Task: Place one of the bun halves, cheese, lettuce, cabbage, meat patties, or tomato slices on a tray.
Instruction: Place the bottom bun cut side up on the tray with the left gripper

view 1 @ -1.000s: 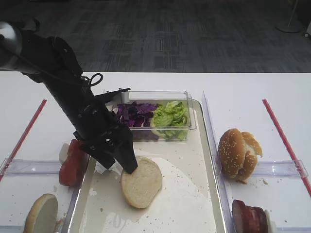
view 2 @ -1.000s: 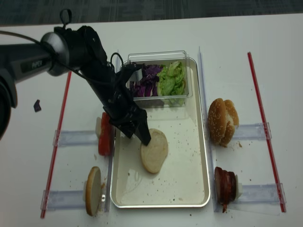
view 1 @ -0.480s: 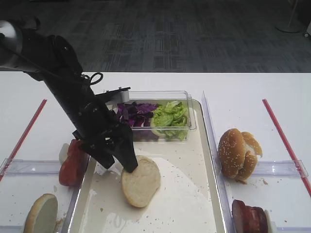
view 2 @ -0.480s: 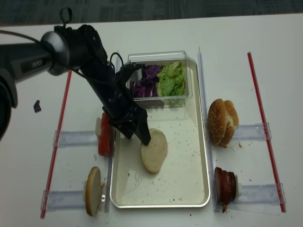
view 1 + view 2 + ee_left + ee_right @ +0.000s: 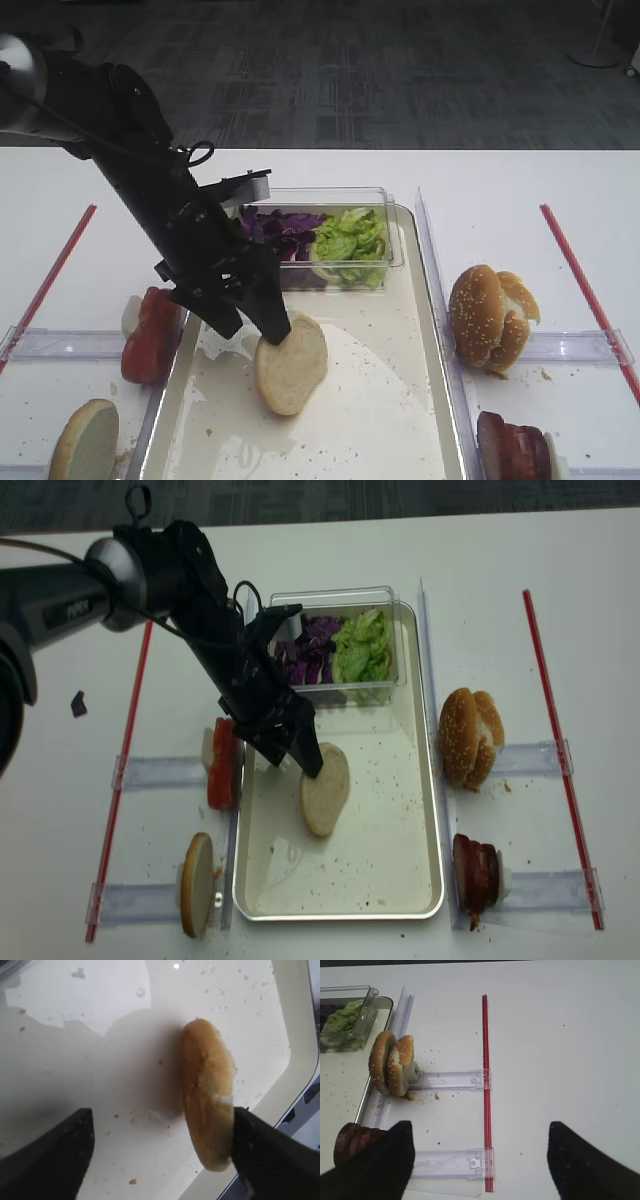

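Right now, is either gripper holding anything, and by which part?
Nothing is held. The left gripper is open over the tray, with the bun half on edge beside one finger. The right gripper is open and empty.

Even, bright overhead light fills your two high views; the white table (image 5: 520, 560) nearly washes out and the floor beyond stays dim. A glossy sheen streaks the tray (image 5: 390, 400). In your left wrist view the bun half (image 5: 207, 1095) throws a soft shadow leftward, and the dark fingers (image 5: 45, 1160) at the corners blur. The right wrist view's fingers (image 5: 590, 1165) blur too.
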You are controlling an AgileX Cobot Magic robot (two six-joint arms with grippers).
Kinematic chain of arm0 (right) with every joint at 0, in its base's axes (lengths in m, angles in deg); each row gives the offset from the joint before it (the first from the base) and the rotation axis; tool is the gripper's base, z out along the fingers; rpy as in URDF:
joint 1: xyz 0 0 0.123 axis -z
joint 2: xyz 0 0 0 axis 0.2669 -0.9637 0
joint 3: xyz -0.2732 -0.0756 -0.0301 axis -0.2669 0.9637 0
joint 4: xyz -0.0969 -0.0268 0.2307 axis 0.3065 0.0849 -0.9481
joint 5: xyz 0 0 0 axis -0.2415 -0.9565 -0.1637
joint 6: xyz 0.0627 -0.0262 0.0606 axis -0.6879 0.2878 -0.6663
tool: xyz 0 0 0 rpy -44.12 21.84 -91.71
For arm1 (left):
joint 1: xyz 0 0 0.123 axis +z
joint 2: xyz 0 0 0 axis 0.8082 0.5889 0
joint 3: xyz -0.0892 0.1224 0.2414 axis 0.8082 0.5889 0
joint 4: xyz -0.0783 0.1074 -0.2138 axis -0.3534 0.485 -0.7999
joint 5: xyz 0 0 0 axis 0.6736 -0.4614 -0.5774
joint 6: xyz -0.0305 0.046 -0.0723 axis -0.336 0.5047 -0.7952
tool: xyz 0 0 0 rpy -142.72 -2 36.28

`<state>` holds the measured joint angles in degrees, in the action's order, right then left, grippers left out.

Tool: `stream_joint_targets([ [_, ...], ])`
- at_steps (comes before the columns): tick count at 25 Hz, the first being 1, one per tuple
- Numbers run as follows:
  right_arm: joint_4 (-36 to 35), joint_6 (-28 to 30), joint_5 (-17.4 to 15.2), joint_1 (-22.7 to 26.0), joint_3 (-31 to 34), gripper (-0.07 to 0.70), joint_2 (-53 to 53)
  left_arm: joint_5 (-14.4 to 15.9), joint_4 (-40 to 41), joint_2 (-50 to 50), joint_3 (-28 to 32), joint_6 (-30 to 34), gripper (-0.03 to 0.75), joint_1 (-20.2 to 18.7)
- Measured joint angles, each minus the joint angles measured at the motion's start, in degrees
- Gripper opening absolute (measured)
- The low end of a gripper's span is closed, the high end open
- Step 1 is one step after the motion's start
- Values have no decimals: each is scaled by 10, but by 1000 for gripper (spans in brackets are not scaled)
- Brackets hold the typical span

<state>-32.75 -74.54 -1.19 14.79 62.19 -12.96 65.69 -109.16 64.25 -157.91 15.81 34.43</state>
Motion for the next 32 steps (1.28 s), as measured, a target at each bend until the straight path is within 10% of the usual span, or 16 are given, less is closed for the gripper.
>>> stream_joint_targets([
  [32,0,0,0,0,0,571,0,-8,40,5,-5,-22,639,-16],
])
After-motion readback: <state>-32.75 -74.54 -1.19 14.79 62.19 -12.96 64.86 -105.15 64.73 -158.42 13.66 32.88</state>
